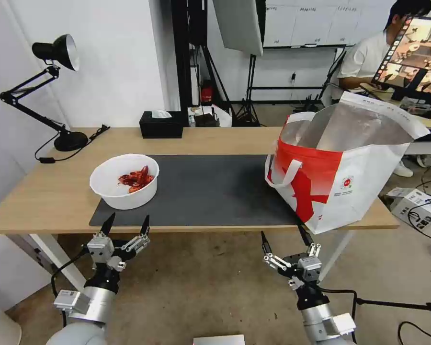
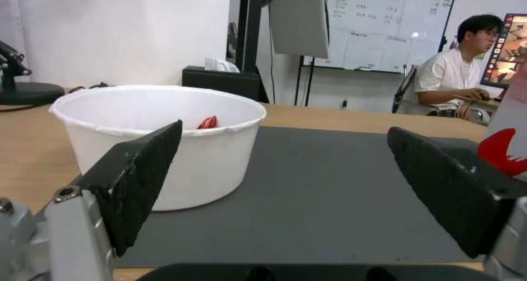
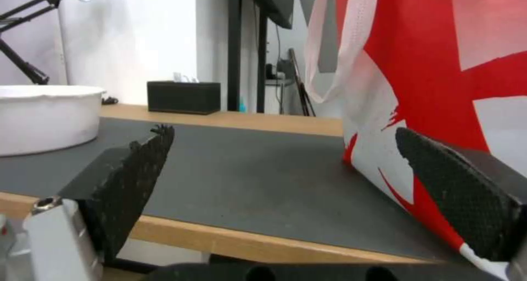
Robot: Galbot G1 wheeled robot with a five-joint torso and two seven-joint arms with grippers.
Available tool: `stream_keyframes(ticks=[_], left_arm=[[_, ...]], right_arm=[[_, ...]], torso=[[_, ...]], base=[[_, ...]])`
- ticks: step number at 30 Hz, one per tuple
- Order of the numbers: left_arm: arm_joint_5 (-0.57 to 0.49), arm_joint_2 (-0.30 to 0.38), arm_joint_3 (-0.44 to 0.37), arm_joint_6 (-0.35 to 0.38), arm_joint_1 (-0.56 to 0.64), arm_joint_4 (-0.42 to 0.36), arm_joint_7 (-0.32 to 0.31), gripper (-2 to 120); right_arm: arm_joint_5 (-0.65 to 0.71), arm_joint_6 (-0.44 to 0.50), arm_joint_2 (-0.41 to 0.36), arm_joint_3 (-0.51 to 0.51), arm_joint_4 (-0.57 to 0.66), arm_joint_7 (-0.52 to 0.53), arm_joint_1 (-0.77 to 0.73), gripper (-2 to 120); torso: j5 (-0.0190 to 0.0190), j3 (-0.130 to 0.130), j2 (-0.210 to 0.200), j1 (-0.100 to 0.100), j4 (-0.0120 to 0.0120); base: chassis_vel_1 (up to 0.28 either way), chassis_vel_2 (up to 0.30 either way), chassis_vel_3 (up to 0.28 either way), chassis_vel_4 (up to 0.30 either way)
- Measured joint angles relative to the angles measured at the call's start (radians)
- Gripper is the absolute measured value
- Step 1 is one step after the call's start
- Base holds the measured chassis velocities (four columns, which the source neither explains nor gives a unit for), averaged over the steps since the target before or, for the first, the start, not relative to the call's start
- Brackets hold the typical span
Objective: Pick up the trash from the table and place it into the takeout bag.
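Two claws are held wide open in front of the tabletop [image 1: 52,201] edge; the crayfish-shell bowl [image 1: 124,181] sits centre-left, directly beyond the nearer left claw [image 1: 127,224], the takeout bag [image 1: 342,167] beyond the right claw [image 1: 283,239].

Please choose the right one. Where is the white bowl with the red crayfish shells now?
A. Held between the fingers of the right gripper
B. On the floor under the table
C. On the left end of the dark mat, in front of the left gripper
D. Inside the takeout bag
C: the white bowl stands on the dark mat, just beyond the open left gripper, apart from the takeout bag.
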Motion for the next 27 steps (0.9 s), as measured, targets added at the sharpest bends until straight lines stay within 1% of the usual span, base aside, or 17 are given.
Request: stream_keyframes(ticks=[7,10,13,16,18,19,20,21,23,24,25,27], left_arm=[[-0.013,0.014,-0.012,0.006,-0.006,-0.009,0.000,100],[-0.034,0.031,-0.023,0.020,-0.023,-0.013,-0.001,100],[-0.080,0.072,-0.032,0.051,-0.076,-0.011,-0.029,100],[-0.098,0.089,-0.032,0.066,-0.096,-0.007,-0.040,100],[-0.130,0.125,-0.031,0.094,-0.136,0.002,-0.060,100],[-0.160,0.163,-0.028,0.120,-0.175,0.015,-0.080,100],[-0.160,0.163,-0.028,0.120,-0.175,0.015,-0.080,100],[-0.171,0.178,-0.026,0.129,-0.189,0.022,-0.086,100],[-0.211,0.244,-0.016,0.168,-0.251,0.055,-0.121,100],[-0.211,0.244,-0.016,0.168,-0.251,0.055,-0.121,100],[-0.226,0.266,-0.012,0.184,-0.272,0.068,-0.132,100],[-0.309,0.358,0.006,0.271,-0.354,0.114,-0.166,100]], right_arm=[[0.003,-0.004,-0.005,-0.002,0.001,0.001,0.003,100],[0.004,-0.006,-0.008,-0.002,0.003,0.002,0.005,100],[0.005,-0.016,-0.012,-0.002,0.009,0.003,0.009,100],[0.006,-0.021,-0.013,-0.002,0.011,0.003,0.009,100],[0.007,-0.027,-0.015,-0.002,0.012,0.004,0.010,100],[0.008,-0.031,-0.015,-0.002,0.012,0.004,0.010,100],[0.008,-0.031,-0.015,-0.002,0.012,0.004,0.010,100],[0.008,-0.032,-0.015,-0.002,0.011,0.004,0.010,100],[0.008,-0.035,-0.015,-0.002,0.007,0.004,0.010,100],[0.008,-0.035,-0.015,-0.002,0.007,0.004,0.010,100],[0.008,-0.036,-0.015,-0.002,0.006,0.004,0.010,100],[0.008,-0.049,-0.014,-0.002,0.003,0.004,0.010,100]], torso=[[0.0000,0.000,0.000,0.000,0.0000],[0.0000,0.000,0.000,0.000,0.0000],[0.0000,0.000,0.000,0.000,0.0000],[-0.0001,0.000,0.000,0.000,0.0000],[-0.0001,0.000,0.000,0.000,0.0000],[-0.0002,0.000,0.000,0.000,0.0001],[-0.0002,0.000,0.000,0.000,0.0001],[-0.0002,0.000,0.000,0.000,0.0001],[-0.0001,0.000,0.000,0.000,-0.0001],[-0.0001,0.000,0.000,0.000,-0.0001],[-0.0002,0.000,0.000,0.000,-0.0001],[0.0000,0.000,0.000,0.000,0.0000]], base=[[0.000,0.000,0.000,0.000],[0.000,0.000,0.000,0.000],[0.000,0.000,0.000,0.000],[0.000,0.000,0.000,0.000],[0.000,0.000,0.000,0.000],[0.000,0.000,0.000,0.000],[0.000,0.000,0.000,0.000],[0.000,0.000,0.000,0.000],[0.000,0.000,0.000,0.000],[0.000,0.000,0.000,0.000],[0.000,0.000,0.000,0.000],[0.000,0.000,0.000,0.000]])
